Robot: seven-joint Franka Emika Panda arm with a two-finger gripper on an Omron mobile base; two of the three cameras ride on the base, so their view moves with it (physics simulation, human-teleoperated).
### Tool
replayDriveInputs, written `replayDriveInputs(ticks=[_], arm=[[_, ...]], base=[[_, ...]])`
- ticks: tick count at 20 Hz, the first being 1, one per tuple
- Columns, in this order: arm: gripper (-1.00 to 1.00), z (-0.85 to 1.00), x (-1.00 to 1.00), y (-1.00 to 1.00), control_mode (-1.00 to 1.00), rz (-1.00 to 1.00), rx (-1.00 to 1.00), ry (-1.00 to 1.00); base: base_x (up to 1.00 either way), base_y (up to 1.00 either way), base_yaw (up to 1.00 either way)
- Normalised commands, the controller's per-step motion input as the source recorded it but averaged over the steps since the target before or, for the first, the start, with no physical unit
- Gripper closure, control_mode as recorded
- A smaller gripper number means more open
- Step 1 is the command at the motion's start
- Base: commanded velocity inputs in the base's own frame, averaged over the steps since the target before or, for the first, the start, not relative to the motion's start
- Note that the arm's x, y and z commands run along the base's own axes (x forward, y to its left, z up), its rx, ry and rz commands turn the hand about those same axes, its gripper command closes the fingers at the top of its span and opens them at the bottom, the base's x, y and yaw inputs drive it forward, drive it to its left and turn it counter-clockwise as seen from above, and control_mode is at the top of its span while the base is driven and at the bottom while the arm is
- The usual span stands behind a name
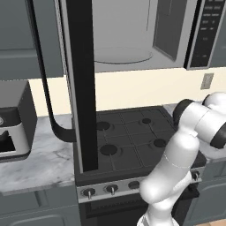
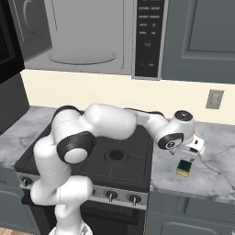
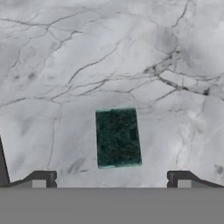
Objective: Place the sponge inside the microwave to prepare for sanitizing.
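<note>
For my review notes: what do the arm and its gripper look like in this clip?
The arm is made of glossy white, rounded, tube-like segments with dark grey to black bands and caps at the joints; one round dark cap sits on the wrist. No cables are visible, but there are small white markings at the wrist. The gripper has a white body and two small dark fingertips with lighter grey pads.
</note>
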Motion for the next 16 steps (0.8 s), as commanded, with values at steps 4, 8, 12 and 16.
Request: replayDriveInputs(ticks=[4,8,12,16], arm=[[-1.0,-0.39,0.02,-0.21,-1.0,0.03,0.0,0.0],[-1.0,-0.22,0.01,-0.05,-1.0,0.06,0.01,0.0],[-1.0,-0.19,0.01,-0.07,-1.0,0.06,0.01,0.0],[-1.0,-0.09,0.02,-0.07,-1.0,0.06,0.0,0.02]], base=[[0.0,0.0,0.0],[0.0,0.0,0.0],[0.0,0.0,0.0],[0.0,0.0,0.0]])
